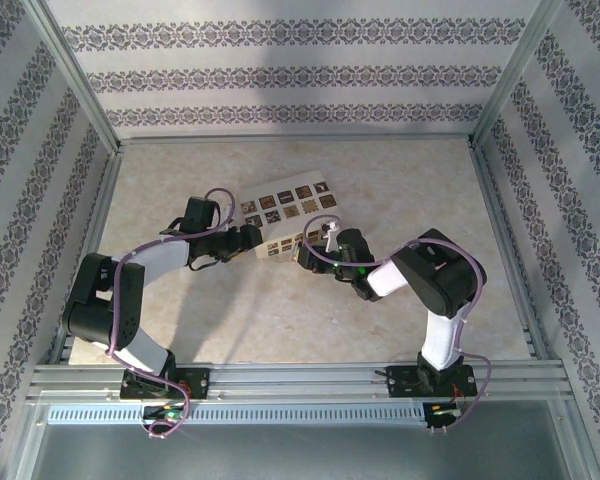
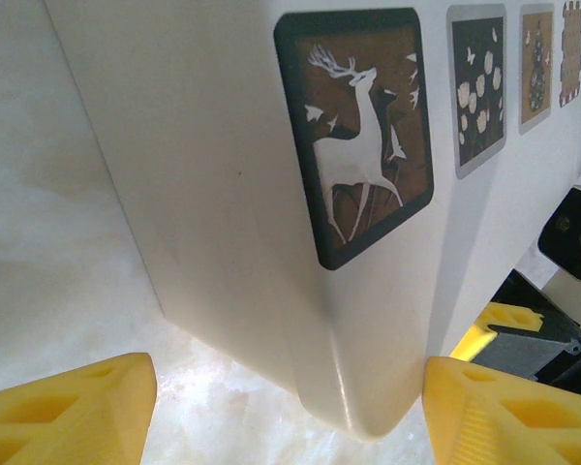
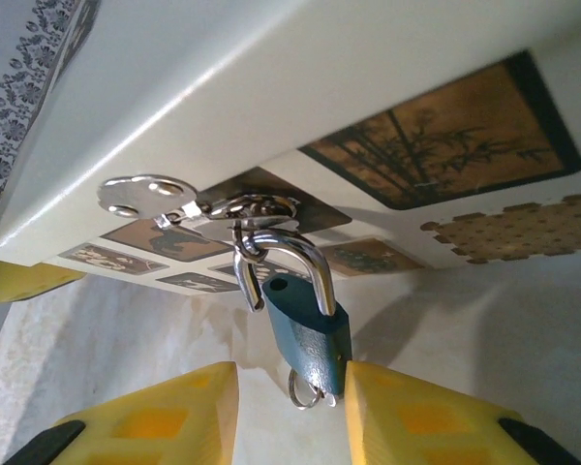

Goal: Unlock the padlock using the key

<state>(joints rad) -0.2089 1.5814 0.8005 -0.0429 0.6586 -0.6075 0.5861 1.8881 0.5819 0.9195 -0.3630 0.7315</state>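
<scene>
R gripper (image 3: 289, 380) was partly open, jaws fairly narrow, w/ the padlock (image 3: 305, 334) low between them. One yellow pad (image 3: 416, 417) sat right against the lock body, and the other pad (image 3: 165, 417) stood apart from it, so nothing was clamped. The padlock was teal and hung tilted, its shackle (image 3: 315, 266) looped thru the staple of a metal hasp (image 3: 169, 197) on the white box (image 3: 223, 77). I couldn't tell if the shackle was latched. A small metal ring (image 3: 303, 395) hung under the lock body, and I couldn't tell if a key sat in the keyhole. The box face near the hasp carried framed pics, incl. a bamboo pic (image 3: 436, 145). Pale marbled table (image 3: 107, 339) lay below.

L gripper (image 2: 289, 373) was wide open, holding nothing, w/ yellow fingers (image 2: 68, 412) either side of a rounded corner of the box (image 2: 203, 174). One finger was clear of it. The other was just beside it, contact unclear. A deer pic (image 2: 358, 136) sat above that corner.

From the top cam, the box (image 1: 280, 215) lay mid-table. L gripper (image 1: 248, 238) was at its left end and R gripper (image 1: 315, 252) at its near right side.
</scene>
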